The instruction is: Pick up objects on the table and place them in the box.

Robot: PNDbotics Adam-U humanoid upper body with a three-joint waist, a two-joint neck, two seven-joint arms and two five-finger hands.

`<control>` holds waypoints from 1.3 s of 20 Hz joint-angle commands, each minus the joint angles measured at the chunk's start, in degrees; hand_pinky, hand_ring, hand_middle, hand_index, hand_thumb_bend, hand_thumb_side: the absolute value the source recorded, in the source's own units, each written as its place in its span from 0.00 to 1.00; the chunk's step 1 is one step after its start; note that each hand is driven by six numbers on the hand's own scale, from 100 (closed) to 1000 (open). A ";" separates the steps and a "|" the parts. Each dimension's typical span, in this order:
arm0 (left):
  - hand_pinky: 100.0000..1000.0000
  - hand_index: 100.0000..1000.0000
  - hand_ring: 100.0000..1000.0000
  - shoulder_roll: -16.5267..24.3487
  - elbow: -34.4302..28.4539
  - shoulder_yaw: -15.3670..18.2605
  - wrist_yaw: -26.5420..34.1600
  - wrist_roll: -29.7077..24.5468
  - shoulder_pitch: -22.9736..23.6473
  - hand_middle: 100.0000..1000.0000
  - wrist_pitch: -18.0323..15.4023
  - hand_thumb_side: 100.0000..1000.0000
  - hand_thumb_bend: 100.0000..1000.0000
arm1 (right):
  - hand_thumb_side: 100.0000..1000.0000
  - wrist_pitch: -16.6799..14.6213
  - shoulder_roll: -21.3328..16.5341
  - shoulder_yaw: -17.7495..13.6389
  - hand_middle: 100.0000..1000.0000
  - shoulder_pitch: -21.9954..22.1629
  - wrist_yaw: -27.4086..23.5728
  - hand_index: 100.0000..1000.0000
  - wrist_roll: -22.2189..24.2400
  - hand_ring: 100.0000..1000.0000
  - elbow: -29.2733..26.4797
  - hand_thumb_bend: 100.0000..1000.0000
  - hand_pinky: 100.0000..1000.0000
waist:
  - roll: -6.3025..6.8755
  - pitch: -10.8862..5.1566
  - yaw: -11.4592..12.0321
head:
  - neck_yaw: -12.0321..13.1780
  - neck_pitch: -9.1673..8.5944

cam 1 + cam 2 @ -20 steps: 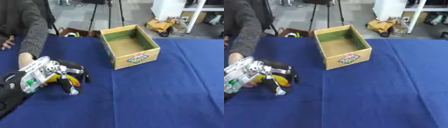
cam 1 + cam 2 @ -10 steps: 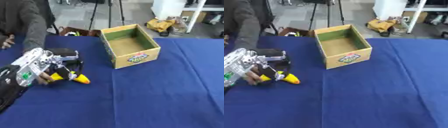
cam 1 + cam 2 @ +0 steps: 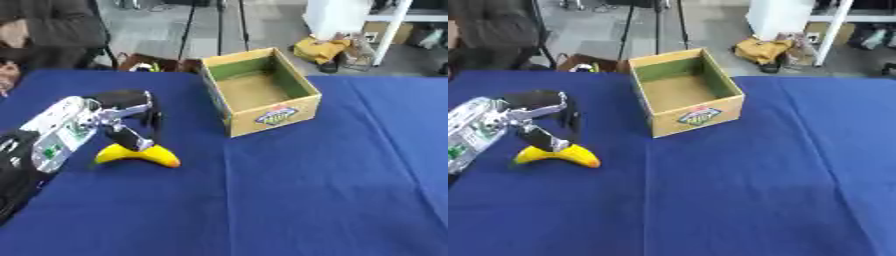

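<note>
Banana [image 3: 137, 154]: a small yellow one, curved, arching upward in the middle with both tips down on the cloth. The right tip shades to orange; the left tip looks greenish. It lies on the blue tablecloth [image 3: 332, 190] at the left side of the table, well apart from the box.

Left hand [image 3: 121, 112]: comes in from the lower left on a silver and black forearm with a small green patch on its side. The hand hangs right above the banana. Its dark fingers [image 3: 154, 118] reach to the right and bend downward at the ends, spread apart from the thumb [image 3: 129, 138], which reaches down to the top of the banana's arch. The hand is open, with nothing in it. Whether the thumb tip actually touches the fruit cannot be told.

Box [image 3: 261, 90]: cardboard, open at the top, green inner walls, brown floor, nothing visible inside. It sits right of the hand, toward the far middle of the table, turned at a slight angle. A coloured label shows on its near face.

Right of the box the blue cloth runs on to the table edge.

Right hand: not seen in either view.

Beyond the far edge: a grey floor, a tripod's legs, a yellowish bundle beside a white stand.
</note>
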 commanded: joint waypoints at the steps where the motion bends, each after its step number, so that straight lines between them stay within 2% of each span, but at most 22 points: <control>1: 0.80 0.90 0.79 1.84 -1.60 1.21 -0.25 -2.67 -0.79 0.80 -1.96 0.02 0.29 | 0.66 -0.11 -1.60 -0.40 0.64 -0.50 -0.25 0.74 -0.06 0.64 -0.53 0.00 0.70 | 0.04 -0.83 0.06 | 0.10 0.04; 5: 0.74 0.87 0.74 2.47 -4.40 3.30 0.17 -5.61 -0.72 0.76 -1.40 0.00 0.23 | 0.66 -0.11 -1.61 -0.43 0.64 -0.46 -0.23 0.74 -0.07 0.64 -0.51 0.00 0.70 | 0.03 -0.83 0.15 | 0.07 0.09; 7: 0.62 0.77 0.61 2.81 -5.37 3.93 0.01 -5.11 -0.61 0.63 -0.77 0.00 0.13 | 0.66 -0.11 -1.64 -0.46 0.64 -0.43 -0.22 0.74 -0.11 0.64 -0.50 0.00 0.70 | 0.02 -0.84 0.15 | 0.07 0.08; 8: 0.53 0.67 0.51 2.95 -5.75 4.26 -0.23 -4.10 -0.54 0.52 -0.44 0.00 0.06 | 0.66 -0.11 -1.66 -0.48 0.64 -0.41 -0.23 0.74 -0.13 0.64 -0.50 0.00 0.70 | 0.02 -0.85 0.16 | 0.06 0.08; 10: 0.42 0.55 0.42 3.19 -6.14 4.79 -0.71 -1.11 -0.29 0.42 0.11 0.00 0.00 | 0.66 -0.12 -1.65 -0.50 0.64 -0.41 -0.23 0.74 -0.15 0.64 -0.51 0.00 0.70 | 0.03 -0.84 0.17 | 0.05 0.08; 11: 0.41 0.54 0.41 3.31 -6.21 5.06 -1.04 0.58 -0.19 0.41 0.42 0.00 0.00 | 0.66 -0.12 -1.64 -0.50 0.64 -0.41 -0.23 0.74 -0.15 0.64 -0.51 0.00 0.70 | 0.04 -0.84 0.19 | 0.02 0.08; 13: 0.46 0.59 0.45 3.48 -6.21 5.24 -1.60 3.08 0.06 0.45 0.80 0.00 0.02 | 0.66 -0.12 -1.64 -0.50 0.64 -0.41 -0.23 0.74 -0.15 0.64 -0.52 0.00 0.70 | 0.05 -0.83 0.18 | 0.05 0.11; 16: 0.70 0.82 0.67 3.62 -6.06 5.22 -1.85 2.91 0.35 0.68 0.52 0.00 0.21 | 0.66 -0.12 -1.64 -0.50 0.64 -0.41 -0.23 0.74 -0.14 0.64 -0.52 0.00 0.70 | 0.03 -0.84 0.15 | 0.13 0.11; 18: 0.77 0.87 0.74 3.74 -6.08 5.47 -1.65 1.15 0.47 0.75 0.07 0.00 0.25 | 0.66 -0.12 -1.65 -0.50 0.64 -0.39 -0.23 0.74 -0.14 0.64 -0.52 0.00 0.70 | 0.02 -0.84 0.15 | 0.10 0.09; 22: 0.78 0.88 0.76 4.15 -6.62 6.55 -1.21 -1.54 0.79 0.77 -0.37 0.00 0.25 | 0.66 -0.12 -1.66 -0.55 0.64 -0.36 -0.24 0.74 -0.18 0.64 -0.51 0.00 0.70 | 0.04 -0.82 0.14 | 0.16 0.16; 26: 0.74 0.85 0.73 4.38 -6.89 7.16 -1.07 -1.80 0.95 0.75 0.18 0.00 0.20 | 0.66 -0.12 -1.65 -0.55 0.64 -0.39 -0.23 0.74 -0.19 0.64 -0.53 0.00 0.70 | 0.08 -0.81 0.11 | 0.14 0.15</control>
